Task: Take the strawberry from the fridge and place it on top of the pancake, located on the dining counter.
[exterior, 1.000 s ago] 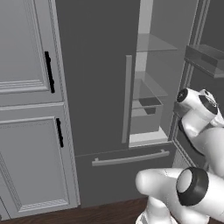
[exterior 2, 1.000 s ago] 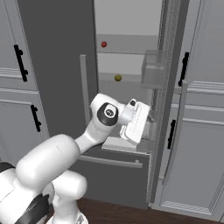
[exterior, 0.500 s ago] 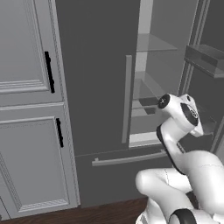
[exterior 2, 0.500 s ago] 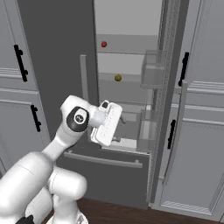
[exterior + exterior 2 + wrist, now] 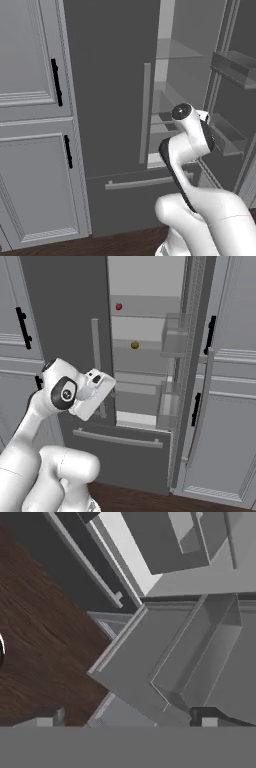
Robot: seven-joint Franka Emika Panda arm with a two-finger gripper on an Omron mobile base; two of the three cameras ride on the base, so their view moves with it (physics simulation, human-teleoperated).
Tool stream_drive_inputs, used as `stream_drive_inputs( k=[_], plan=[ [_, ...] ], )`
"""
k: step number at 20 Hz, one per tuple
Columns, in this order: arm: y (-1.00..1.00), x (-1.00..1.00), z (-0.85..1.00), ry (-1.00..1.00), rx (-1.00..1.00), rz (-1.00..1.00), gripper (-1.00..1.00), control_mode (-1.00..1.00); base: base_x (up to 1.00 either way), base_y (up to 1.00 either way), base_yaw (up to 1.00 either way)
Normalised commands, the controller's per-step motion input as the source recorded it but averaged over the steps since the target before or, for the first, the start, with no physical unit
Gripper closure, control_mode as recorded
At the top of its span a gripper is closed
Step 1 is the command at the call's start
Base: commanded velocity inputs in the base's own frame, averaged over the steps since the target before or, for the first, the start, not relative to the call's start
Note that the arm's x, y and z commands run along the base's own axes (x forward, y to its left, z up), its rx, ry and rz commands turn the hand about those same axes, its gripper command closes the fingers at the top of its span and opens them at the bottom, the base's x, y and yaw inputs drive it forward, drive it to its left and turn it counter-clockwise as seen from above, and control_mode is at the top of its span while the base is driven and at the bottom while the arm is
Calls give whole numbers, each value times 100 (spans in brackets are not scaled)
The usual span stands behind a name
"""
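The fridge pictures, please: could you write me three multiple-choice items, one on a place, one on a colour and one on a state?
1. Where is the strawberry?
A. On an upper shelf inside the fridge
B. On the floor
C. In the hand

2. What colour is the small ball on the shelf below it?
A. Blue
B. Yellow-brown
C. White

3. How does the fridge's right door stand?
A. Shut
B. Swung open
C. Removed

Answers:
1. A, since the red fruit sits high in the pale interior.
2. B, since it shows yellow-brown against the grey back wall.
3. B, since the shelves are exposed and the door's bins face the opening.
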Motion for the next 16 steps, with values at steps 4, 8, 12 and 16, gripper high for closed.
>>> stream_drive_inputs(
  k=[4,8,12,16],
  plan=[
    [73,16,0,-42,70,-4,-100,-100,0,0,0],
    [48,34,-2,-50,79,-9,-100,-100,0,0,0],
    [63,16,1,-54,71,-26,-100,-100,0,0,0],
    [48,0,50,-17,37,-38,-100,-100,0,0,0]
  ],
)
